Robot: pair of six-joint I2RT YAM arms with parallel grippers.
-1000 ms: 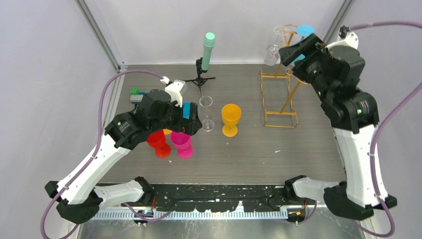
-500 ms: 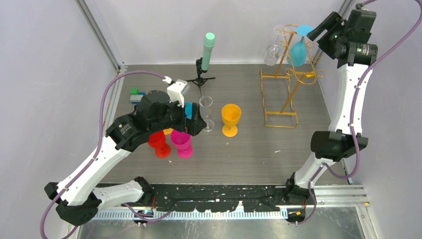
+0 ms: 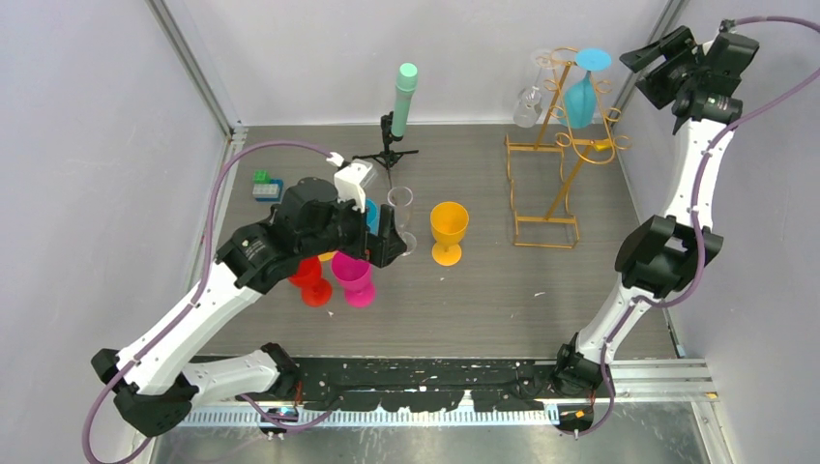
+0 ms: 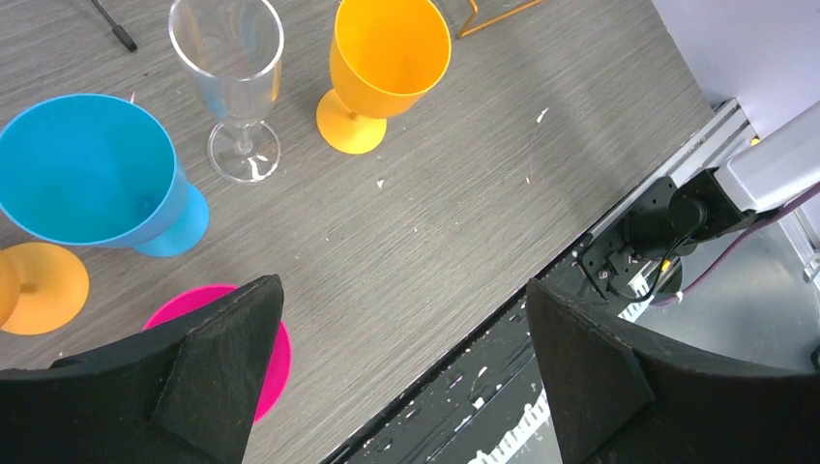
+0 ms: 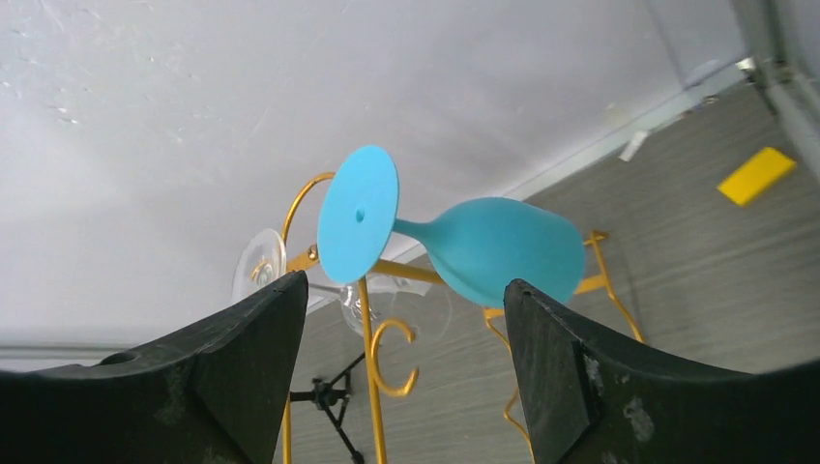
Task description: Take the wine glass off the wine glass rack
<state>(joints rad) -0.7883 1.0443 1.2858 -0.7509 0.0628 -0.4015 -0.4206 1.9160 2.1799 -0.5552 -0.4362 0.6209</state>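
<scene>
The gold wire wine glass rack stands at the back right of the table. A blue wine glass and a clear wine glass hang upside down from its top hooks. My right gripper is open and empty, high up, to the right of the rack top and apart from it. In the right wrist view the blue glass and the clear glass lie beyond the open gripper, among the rack's wires. My left gripper is open and empty above the cups.
On the table's left middle stand a clear flute, an orange goblet, a blue cup, a pink cup and a red cup. A black tripod with a mint cylinder stands at the back. Small blocks lie far left.
My right arm has swung down and to the right, from in front of the rack top to beside it, uncovering the blue glass. My left arm has shifted slightly right.
</scene>
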